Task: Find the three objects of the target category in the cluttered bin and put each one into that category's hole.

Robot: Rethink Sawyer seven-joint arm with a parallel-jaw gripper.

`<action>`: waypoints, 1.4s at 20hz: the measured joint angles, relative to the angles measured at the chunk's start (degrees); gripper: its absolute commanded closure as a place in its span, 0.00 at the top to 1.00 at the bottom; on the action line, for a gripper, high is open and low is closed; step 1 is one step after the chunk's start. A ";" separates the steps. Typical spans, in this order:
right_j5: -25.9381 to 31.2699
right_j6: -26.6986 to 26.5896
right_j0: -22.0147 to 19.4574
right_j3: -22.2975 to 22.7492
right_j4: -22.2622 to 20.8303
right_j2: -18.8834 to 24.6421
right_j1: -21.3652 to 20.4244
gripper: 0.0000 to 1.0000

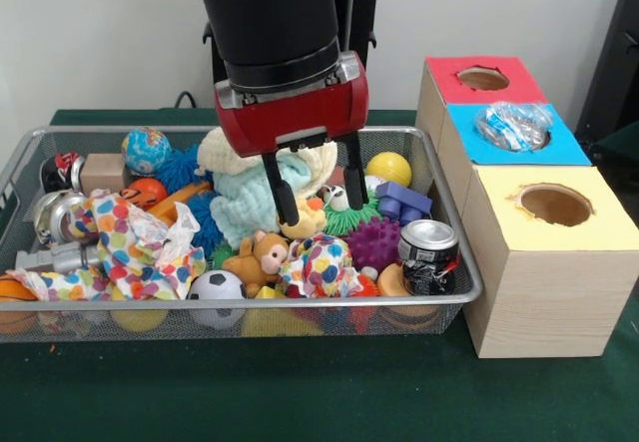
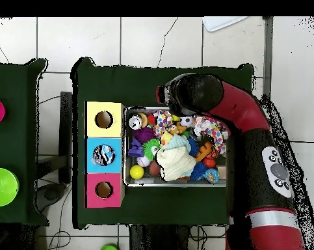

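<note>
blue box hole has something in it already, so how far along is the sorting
Looks partly done: one crumpled clear plastic item sits in the hole of the blue-topped box; the red-topped box and yellow-topped box holes look empty. In hand: nothing; the open end effector hangs over the yellow duck toy in the wire mesh bin. Left: apparently more items to find, category unclear.

1. Evenly and brightly lit from above in both views; soft, diffuse, no harsh beams.
2. Only faint, short shadows under the wire bin [image 1: 20, 163] and beside the wooden box [image 1: 539, 292] on the dark green worktop [image 1: 300, 392].
3. Small glare spots on the can's [image 1: 429, 234] top, the crinkled plastic [image 1: 514, 125] in the blue hole and the silver items at the bin's left end.
4. Slightly soft throughout the front view; finer clutter blurred in the overhead view, small items hard to tell apart.
5. No marked bending at the edges.
</note>
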 measured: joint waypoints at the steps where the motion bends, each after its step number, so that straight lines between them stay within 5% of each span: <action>1: 0.00 0.00 0.01 -0.12 -0.01 0.00 0.01 1.00; 28: -8.94 0.00 1.71 -2.50 -0.78 0.01 5.69 1.00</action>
